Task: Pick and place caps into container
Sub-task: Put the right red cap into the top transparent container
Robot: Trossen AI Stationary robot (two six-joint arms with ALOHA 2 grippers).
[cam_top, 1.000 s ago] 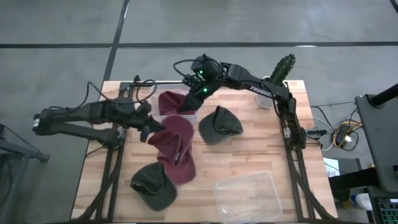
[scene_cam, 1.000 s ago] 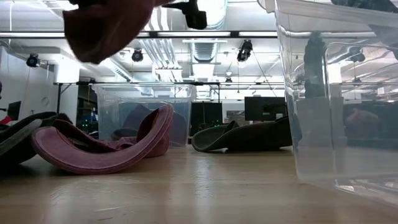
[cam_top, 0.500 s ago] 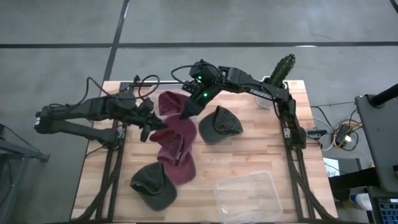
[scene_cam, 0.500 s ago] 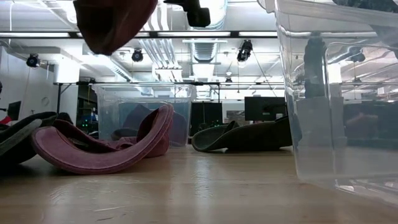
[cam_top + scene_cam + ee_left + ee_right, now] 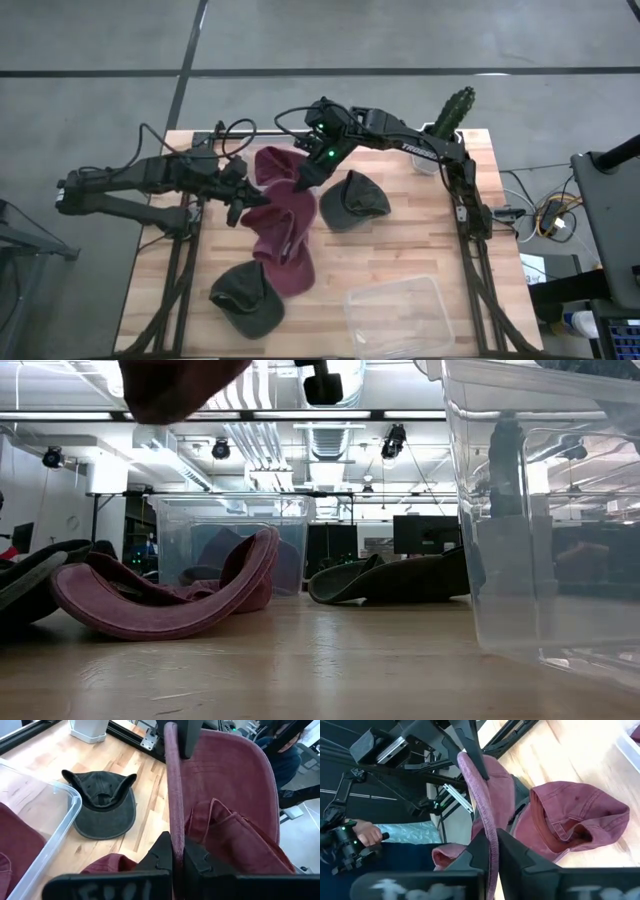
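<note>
A maroon cap hangs above the table between my two grippers. My left gripper comes from the table's left and is shut on it. My right gripper comes from the far right and is also shut on it. A second maroon cap lies on the table below it, and a third lies in the clear container at the back. One olive cap rests on its brim and crown at centre right. Another lies at the near left. My left gripper pinches the brim's edge between its two fingers at one end, coming from the table's left and lying along the brim. The brim stands on edge. The cap is lifted clear. My right gripper pinches the same brim at its other end between its two fingers, slanting down from the far right, along the brim. The crown hangs beside the brim.
A large clear bin lies at the near right and stands close in the low view. A green cactus in a white pot stands at the far right corner. A person's hand shows beyond the table.
My right gripper has moved from over the back container toward the near edge, down to the held maroon cap, and has shut on its brim. My left gripper has raised the cap a little, so it stands higher in the low view.
</note>
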